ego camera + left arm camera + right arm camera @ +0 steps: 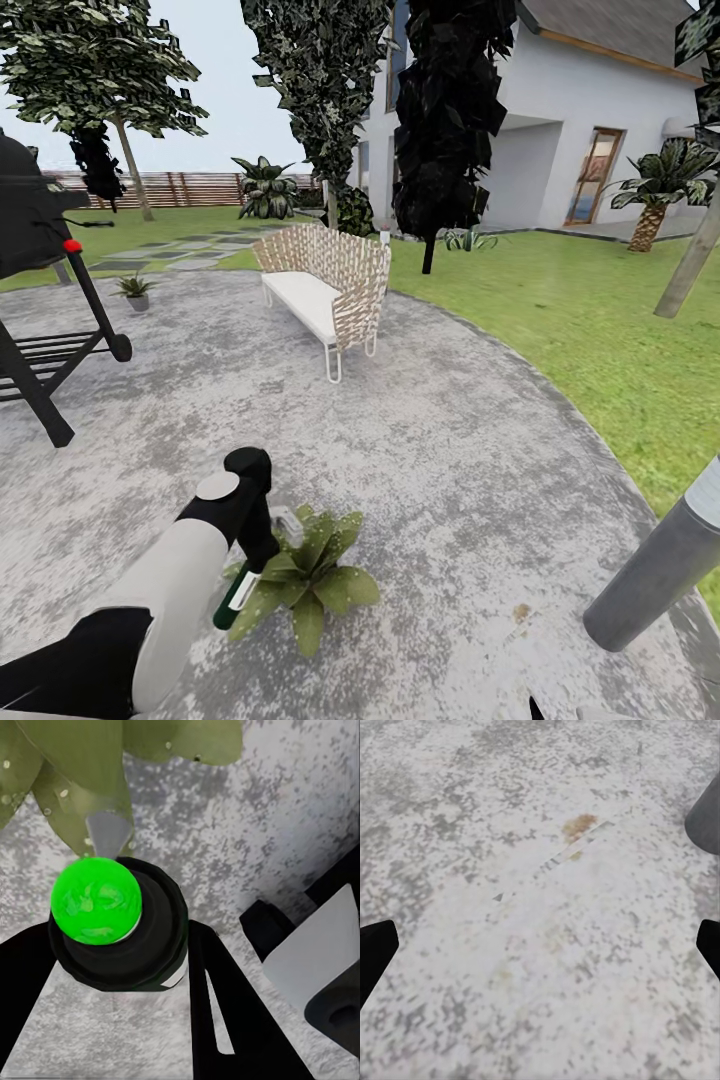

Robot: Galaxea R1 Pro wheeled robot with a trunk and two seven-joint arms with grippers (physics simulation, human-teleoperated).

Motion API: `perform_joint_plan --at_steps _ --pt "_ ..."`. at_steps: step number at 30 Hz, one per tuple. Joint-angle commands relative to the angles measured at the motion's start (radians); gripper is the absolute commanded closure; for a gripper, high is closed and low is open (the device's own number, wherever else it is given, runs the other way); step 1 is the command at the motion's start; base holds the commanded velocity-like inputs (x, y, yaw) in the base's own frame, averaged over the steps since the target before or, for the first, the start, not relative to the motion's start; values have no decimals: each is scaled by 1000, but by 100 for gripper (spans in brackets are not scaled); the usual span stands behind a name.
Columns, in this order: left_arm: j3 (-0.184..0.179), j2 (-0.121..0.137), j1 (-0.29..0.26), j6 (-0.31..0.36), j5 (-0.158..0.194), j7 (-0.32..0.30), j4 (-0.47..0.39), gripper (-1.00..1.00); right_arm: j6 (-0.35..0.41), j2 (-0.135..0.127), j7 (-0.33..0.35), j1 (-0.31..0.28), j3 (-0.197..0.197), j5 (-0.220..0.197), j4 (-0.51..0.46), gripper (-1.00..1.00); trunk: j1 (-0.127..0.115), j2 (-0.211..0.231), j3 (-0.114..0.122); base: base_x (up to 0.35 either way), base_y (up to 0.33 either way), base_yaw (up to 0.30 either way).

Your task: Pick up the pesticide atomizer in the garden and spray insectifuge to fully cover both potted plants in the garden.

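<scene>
In the lower left of the head view, the left gripper [262, 560] at the end of a white and black arm is clamped on the pesticide atomizer [234, 598], a slim dark green bottle that hangs tilted below the fingers, just beside the leaves of the broad-leaved potted plant [308, 578]. A white label shows on the bottle's side, but no writing on it can be read. In the left wrist view the atomizer [118, 926] sits between the two black fingers [221, 1009]; it looks like a round black body with a bright green glossy ball on its end, and a pale grey cone points from it onto the large green leaves of the plant [90, 765]. The right gripper [540, 949] has its two black fingertips far apart over the bare grey mottled stone patio [532, 967], with nothing between them. In the lower right of the head view stands a leaning grey metal post [665, 565]. Farther, at the left, is a black grill [40, 270] with a red knob, and near it the second, thinner potted plant [135, 290] in a pale grey pot. At the upper centre is a woven wicker bench [330, 285] with a white seat, then the green lawn [580, 320], the brown wooden fence [190, 188] and a white house [590, 120].
</scene>
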Motion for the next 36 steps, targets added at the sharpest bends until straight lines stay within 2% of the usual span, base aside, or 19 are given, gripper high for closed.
perform_joint_plan --at_steps 1,3,7,9,18,27,36 --pt "4 1 0 10 -11 -9 -1 100 -3 1 8 -1 -8 5 -1 -100 0 0 -1 0 0 0" --pt "6 8 1 9 -11 -9 0 100 -3 1 8 -1 -8 5 -1 -100 0 0 -1 0 0 0" --pt "7 51 2 8 -11 -9 -1 100 -3 1 8 -1 -8 5 0 -100 0 0 -1 0 0 0" --pt "5 59 3 7 -10 -9 -1 100 -3 1 8 -1 -8 5 0 -100 0 0 -1 0 0 0" --pt "7 48 2 8 -13 -9 -1 100 -3 1 8 -1 -8 5 0 -100 0 0 -1 -1 -185 0" --pt "7 50 2 8 -11 -9 -3 100 -3 1 8 -1 -8 5 0 -100 0 0 -1 -177 -160 0" --pt "8 48 9 7 -3 -9 -1 100 -3 1 8 -1 -8 5 0 -100 0 0 -1 78 -137 0"
